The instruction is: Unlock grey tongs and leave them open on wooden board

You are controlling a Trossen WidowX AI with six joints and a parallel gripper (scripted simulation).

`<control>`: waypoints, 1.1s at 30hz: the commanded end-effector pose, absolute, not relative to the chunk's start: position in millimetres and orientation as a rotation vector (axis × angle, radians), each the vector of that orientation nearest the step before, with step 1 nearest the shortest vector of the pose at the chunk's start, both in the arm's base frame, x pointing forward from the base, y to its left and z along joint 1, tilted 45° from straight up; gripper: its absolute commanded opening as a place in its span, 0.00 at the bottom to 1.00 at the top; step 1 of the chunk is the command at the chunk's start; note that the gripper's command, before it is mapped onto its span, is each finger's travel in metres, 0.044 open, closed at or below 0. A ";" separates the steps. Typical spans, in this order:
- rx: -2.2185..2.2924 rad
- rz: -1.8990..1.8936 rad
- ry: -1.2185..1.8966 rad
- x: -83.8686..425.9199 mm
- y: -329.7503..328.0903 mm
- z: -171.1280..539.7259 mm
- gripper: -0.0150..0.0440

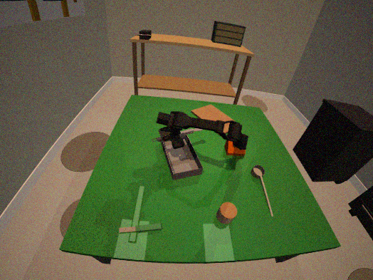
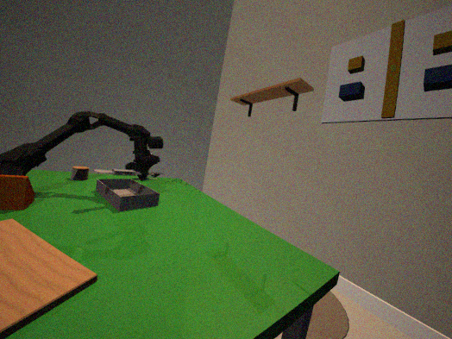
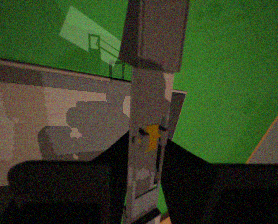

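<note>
My gripper [image 1: 177, 144] [image 2: 143, 177] [image 3: 142, 135] is shut on the grey tongs [image 1: 192, 132] [image 2: 125, 172] [image 3: 150, 102], which pass between its fingers. The tongs are roughly level, stick out on both sides of the fingers and are held a little above the far end of the roasting tin. Their arms look close together; the lock cannot be made out. The roasting tin [image 1: 187, 174] [image 2: 139, 201] [image 3: 30, 74] is a dark grey open box on the green table, with shadows inside. The wooden board [image 1: 210, 112] [image 2: 39, 274] lies flat at the back of the table in the top view.
An orange block [image 1: 235, 149] [image 2: 14, 192] stands by the arm's base. A round cup-like thing [image 1: 227, 213] [image 2: 79, 173], a spoon [image 1: 266, 194] with a round bowl, and a knife-like thing [image 1: 147, 227] across a pale strip [image 1: 137, 205] are on the table.
</note>
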State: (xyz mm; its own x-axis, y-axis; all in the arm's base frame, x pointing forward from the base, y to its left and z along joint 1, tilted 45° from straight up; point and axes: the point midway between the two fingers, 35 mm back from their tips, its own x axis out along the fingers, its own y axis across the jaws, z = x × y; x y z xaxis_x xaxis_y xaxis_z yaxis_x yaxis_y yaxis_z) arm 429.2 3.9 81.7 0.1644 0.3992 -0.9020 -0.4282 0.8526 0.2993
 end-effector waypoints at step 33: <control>0.397 0.789 1.382 436.2 0.8 81.0 0.00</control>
State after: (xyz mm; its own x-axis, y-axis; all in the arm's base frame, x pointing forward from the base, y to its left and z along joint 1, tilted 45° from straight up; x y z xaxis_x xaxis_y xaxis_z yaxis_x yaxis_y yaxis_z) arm 436.3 2.2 82.2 -0.0068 0.6988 -0.7153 -0.2656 0.6883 0.6751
